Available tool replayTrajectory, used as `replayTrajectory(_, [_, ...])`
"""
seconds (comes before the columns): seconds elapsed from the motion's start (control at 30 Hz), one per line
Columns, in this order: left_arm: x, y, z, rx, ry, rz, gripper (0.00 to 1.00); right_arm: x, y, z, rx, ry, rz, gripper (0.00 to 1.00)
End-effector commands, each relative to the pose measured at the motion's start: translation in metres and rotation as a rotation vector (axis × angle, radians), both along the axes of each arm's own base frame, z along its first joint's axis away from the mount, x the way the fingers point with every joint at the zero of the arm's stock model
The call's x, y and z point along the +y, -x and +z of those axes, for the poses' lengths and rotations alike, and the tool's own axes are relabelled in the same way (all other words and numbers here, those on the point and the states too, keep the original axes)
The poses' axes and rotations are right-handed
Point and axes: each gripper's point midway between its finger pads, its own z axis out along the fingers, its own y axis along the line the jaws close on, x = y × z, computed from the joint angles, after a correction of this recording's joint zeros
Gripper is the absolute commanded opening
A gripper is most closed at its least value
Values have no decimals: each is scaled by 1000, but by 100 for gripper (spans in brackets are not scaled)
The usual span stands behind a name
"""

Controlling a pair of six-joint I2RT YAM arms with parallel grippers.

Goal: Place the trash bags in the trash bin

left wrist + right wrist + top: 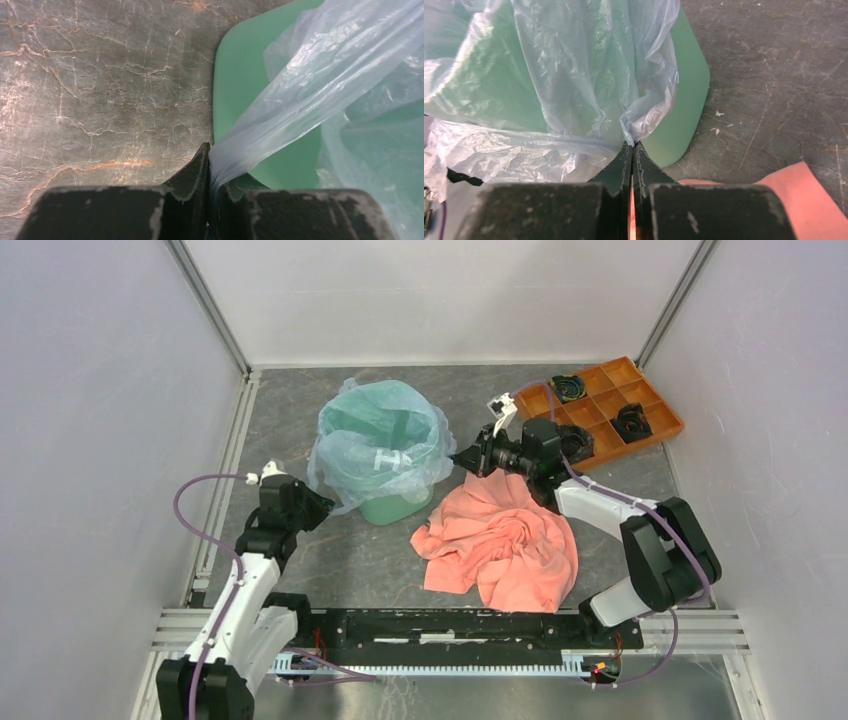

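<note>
The mint-green trash bin (396, 508) stands mid-table with the translucent pale blue trash bag (375, 440) draped over its rim and down its sides. My left gripper (323, 506) sits at the bin's lower left. In the left wrist view that gripper (214, 165) is shut on a bunched strip of the bag (310, 85), which stretches taut across the bin's side (240, 90). My right gripper (462, 458) is at the bin's right. In the right wrist view it (633, 150) is shut, with a fold of the bag's edge (644, 120) pinched at its tips beside the bin (684, 100).
A crumpled salmon-pink cloth (500, 540) lies under the right arm, and shows at the lower right of the right wrist view (804, 200). An orange compartment tray (603, 377) with dark items sits at the back right. White walls close in the table on three sides.
</note>
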Motion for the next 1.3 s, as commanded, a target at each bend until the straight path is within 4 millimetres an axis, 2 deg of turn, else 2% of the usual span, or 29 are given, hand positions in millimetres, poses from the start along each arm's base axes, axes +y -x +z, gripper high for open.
replayTrajectory(0.0, [7,-10,-5,-6,6,66,13,5,-18,-5,-59,3,-11,1])
replayTrajectory(0.23, [24,-13,-36,109,-66,139,2,16,-40,-25,-28,8,-16,1])
replayTrajectory(0.5, [28,-27,-44,116,-84,160,2,23,-54,-49,-15,57,-26,1])
replayTrajectory(0.7, [24,-11,-76,210,-24,206,2,24,-45,-74,-3,125,-12,8])
replayTrajectory(0.8, [24,-8,-80,198,-3,224,2,21,-42,-84,4,148,-11,11])
replayTrajectory(0.93, [21,-4,-88,212,22,233,8,19,-44,-98,26,182,-17,11])
replayTrajectory(1.03, [18,0,-96,236,39,227,9,13,-48,-107,30,225,-42,11])
replayTrajectory(1.27, [26,12,-101,264,26,290,9,7,-51,-121,45,299,-51,18])
